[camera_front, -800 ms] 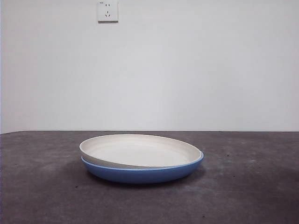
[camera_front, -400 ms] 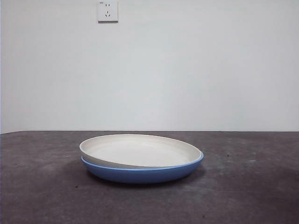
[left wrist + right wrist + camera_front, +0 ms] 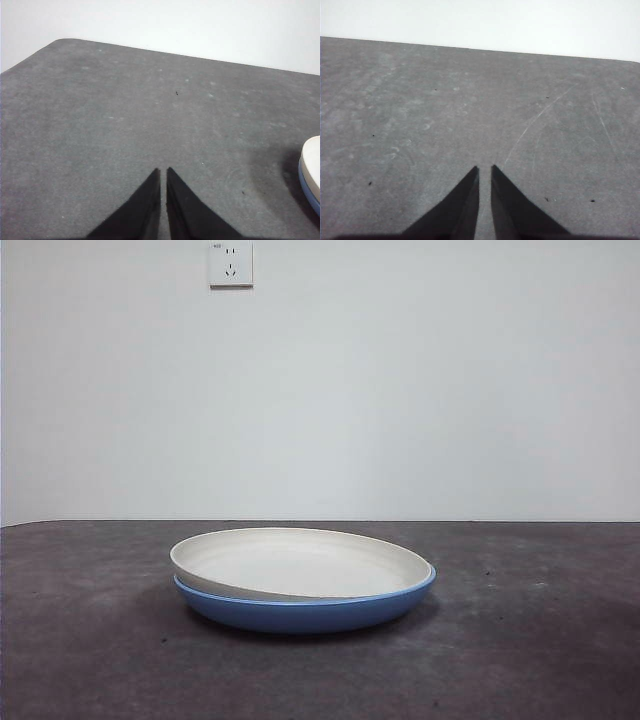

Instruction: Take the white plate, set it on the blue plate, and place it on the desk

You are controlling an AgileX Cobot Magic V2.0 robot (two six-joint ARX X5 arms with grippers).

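Nothing moved; both fingers (image 3: 163, 172) closed, empty.

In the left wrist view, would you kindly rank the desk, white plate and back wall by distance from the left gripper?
1. Dark grey mottled desk, directly beneath the left gripper.
2. Cream round white plate, off to one side, stacked on the glossy blue plate.
3. Plain white wall, beyond the desk's far edge.

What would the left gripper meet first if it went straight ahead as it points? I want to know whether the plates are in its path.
Probably only bare desk; the left gripper points past the white plate, which sits off to one side.
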